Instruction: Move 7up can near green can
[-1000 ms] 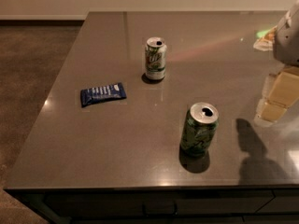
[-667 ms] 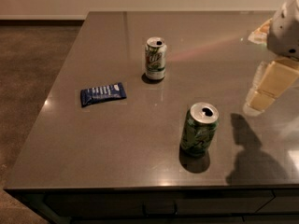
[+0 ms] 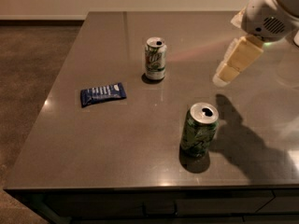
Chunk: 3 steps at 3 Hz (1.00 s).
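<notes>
Dark grey table (image 3: pixel 93 139) fills most of the view. Its left edge runs diagonally from the far corner down to the near-left corner, the front edge crosses the bottom, and the right side runs out of view. Brown carpet floor (image 3: pixel 28 78) lies beyond the left edge. The white robot arm (image 3: pixel 268 13) comes in from the top right, over the far-right part of the table. The gripper (image 3: pixel 223 76) hangs off it, cream-coloured, angled down and to the left, above the surface and touching nothing. It holds nothing. It is spread wide open. Its shadow (image 3: pixel 243 134) falls on the table just right of the green can (image 3: pixel 200 130). That can stands upright near the front edge, right of centre, with open surface to its left. The 7up can (image 3: pixel 155 59) stands upright farther back, near the table's middle, well apart from the green can and left of the gripper, with bare surface between them. The gap between the two cans is open tabletop. A blue snack packet (image 3: pixel 103 94) lies flat to the left of the 7up can, toward the left edge, apart from both cans.
</notes>
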Motion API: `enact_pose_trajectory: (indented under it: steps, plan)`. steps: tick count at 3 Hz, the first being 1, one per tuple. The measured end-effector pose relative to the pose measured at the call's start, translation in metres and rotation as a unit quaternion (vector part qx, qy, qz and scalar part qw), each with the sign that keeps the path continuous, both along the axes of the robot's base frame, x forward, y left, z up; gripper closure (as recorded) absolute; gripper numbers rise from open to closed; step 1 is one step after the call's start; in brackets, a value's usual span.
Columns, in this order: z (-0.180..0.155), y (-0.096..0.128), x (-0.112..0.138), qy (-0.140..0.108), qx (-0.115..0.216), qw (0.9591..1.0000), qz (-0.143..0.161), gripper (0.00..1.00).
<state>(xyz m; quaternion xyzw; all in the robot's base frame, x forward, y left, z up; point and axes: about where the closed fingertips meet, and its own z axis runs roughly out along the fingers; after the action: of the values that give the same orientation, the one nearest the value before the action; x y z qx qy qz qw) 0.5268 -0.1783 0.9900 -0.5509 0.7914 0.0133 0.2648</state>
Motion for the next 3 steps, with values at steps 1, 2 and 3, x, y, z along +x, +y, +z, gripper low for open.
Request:
enact_pose_trajectory:
  steps: [1, 2, 3]
  plan:
    - [-0.016, 0.012, 0.037, -0.008, 0.024, 0.9990, -0.036, 0.00]
    - [-0.042, 0.025, 0.070, -0.003, 0.059, 0.9948, -0.083, 0.00]
    - [-0.063, 0.042, 0.093, -0.004, 0.093, 0.9887, -0.117, 0.00]
